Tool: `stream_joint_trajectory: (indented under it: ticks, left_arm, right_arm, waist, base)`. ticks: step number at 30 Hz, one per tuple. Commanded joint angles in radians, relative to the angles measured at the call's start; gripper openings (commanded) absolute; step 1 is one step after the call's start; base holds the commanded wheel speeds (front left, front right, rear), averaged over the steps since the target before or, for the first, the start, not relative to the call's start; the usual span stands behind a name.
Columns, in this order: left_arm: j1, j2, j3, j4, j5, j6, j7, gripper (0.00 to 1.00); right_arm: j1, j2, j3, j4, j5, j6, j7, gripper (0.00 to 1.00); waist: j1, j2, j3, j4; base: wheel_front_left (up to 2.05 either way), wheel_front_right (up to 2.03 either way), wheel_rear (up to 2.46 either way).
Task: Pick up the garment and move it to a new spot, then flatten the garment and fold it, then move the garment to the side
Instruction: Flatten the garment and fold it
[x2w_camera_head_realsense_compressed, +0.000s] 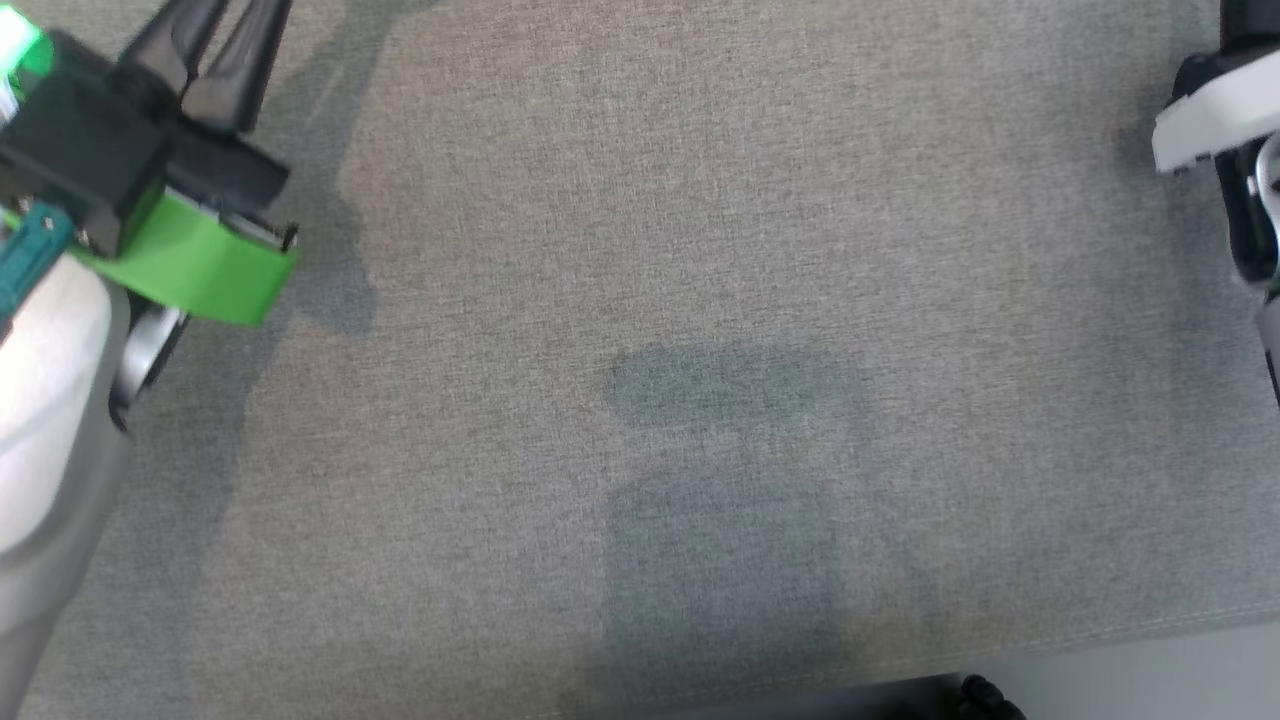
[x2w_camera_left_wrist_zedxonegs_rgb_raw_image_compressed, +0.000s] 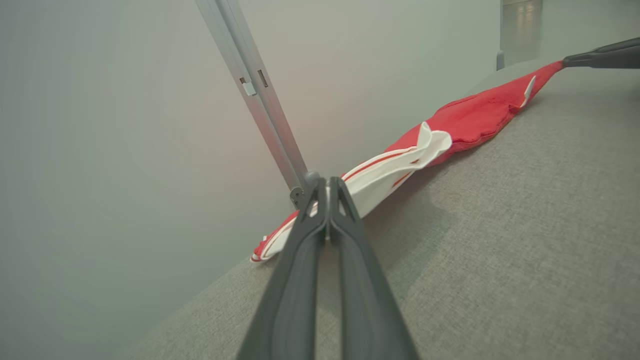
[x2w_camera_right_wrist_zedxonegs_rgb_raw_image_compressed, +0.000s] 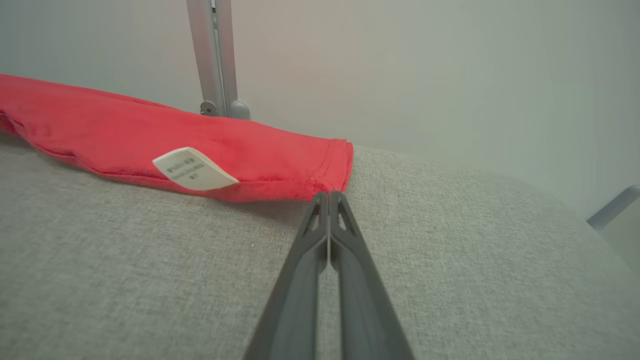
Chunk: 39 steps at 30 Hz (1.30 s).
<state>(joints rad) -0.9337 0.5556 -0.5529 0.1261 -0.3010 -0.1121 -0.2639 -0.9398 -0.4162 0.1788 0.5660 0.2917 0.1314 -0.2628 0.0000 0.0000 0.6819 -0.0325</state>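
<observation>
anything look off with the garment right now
The garment is not spread flat: it lies as a narrow, bunched strip along the edge of the table, its white part curled over and a care label sticking out. The left fingers and right fingers pinch its two ends.

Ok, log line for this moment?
left gripper: shut on garment | right gripper: shut on garment | garment: stretched between them on grey surface

Grey fabric surface (x2w_camera_head_realsense_compressed: 640, 250) with a red-and-white garment (x2w_camera_left_wrist_zedxonegs_rgb_raw_image_compressed: 470, 117) along its far edge.
</observation>
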Motion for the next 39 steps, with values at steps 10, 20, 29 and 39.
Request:
stream_joint_trajectory:
  ticks: [10, 20, 29, 39]
  left_arm:
    - [0.482, 0.006, 0.145, -0.128, -0.034, 0.008, 0.001, 0.00]
    - [0.881, -0.055, 0.214, -0.292, -0.022, 0.039, 0.001, 0.00]
    - [1.042, -0.051, 0.232, -0.398, -0.041, 0.015, 0.001, 0.00]
    - [0.785, -0.086, 0.164, -0.290, -0.002, -0.003, 0.055, 0.00]
  right_arm:
    - [0.317, -0.068, -0.012, -0.104, -0.033, -0.002, -0.004, 0.00]
    - [0.605, -0.077, -0.097, -0.207, -0.048, -0.002, -0.004, 0.00]
    - [0.828, -0.071, -0.188, -0.399, -0.071, -0.002, -0.004, 0.00]
    - [0.677, -0.044, -0.078, -0.252, -0.048, -0.002, -0.004, 0.00]
  waist:
    - [0.0000, 0.0000, -0.332, -0.037]
    - [0.0000, 0.0000, -0.451, -0.032]
    - [0.0000, 0.0000, -0.455, -0.040]
    - [0.0000, 0.0000, -0.377, -0.074]
  base:
    - [0.00, 0.00, 0.00]
    - [0.00, 0.00, 0.00]
    - [0.00, 0.00, 0.00]
    - [0.00, 0.00, 0.00]
